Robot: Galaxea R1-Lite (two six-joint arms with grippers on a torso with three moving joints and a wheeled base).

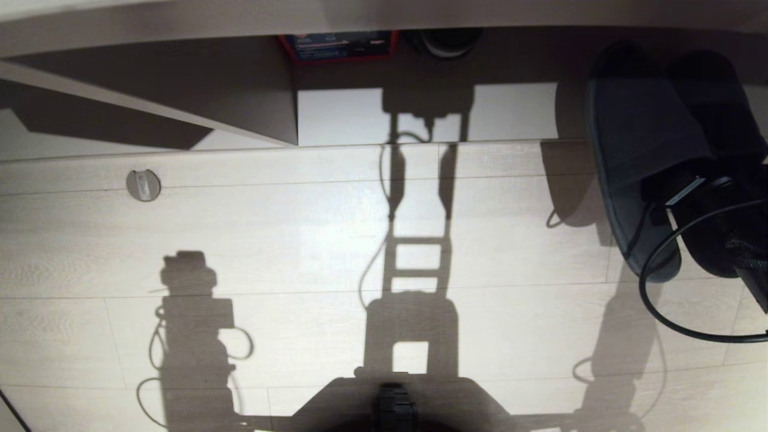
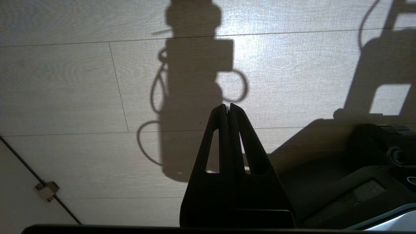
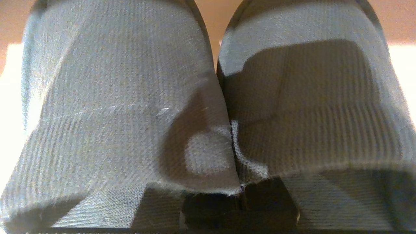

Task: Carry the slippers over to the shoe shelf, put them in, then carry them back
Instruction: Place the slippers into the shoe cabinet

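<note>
The two dark charcoal fabric slippers (image 1: 642,138) hang side by side at the right of the head view, toes pointing toward the shoe shelf (image 1: 240,21). My right gripper (image 1: 669,183) is shut on their inner edges where they meet, and its dark fingers show at the slippers' heel openings (image 3: 240,201). The slippers (image 3: 123,97) fill the right wrist view. They cast a shadow on the floor to their left. The shelf runs along the top of the head view, with a slanted divider (image 1: 150,105) and a dark back. My left gripper (image 2: 228,109) is shut and empty, parked over bare floor.
A red and blue box (image 1: 339,47) and a dark round object (image 1: 447,42) sit at the back of the shelf. A round metal disc (image 1: 143,184) is set in the pale plank floor. My base (image 1: 396,402) is at the bottom. A black cable (image 1: 672,306) loops from the right arm.
</note>
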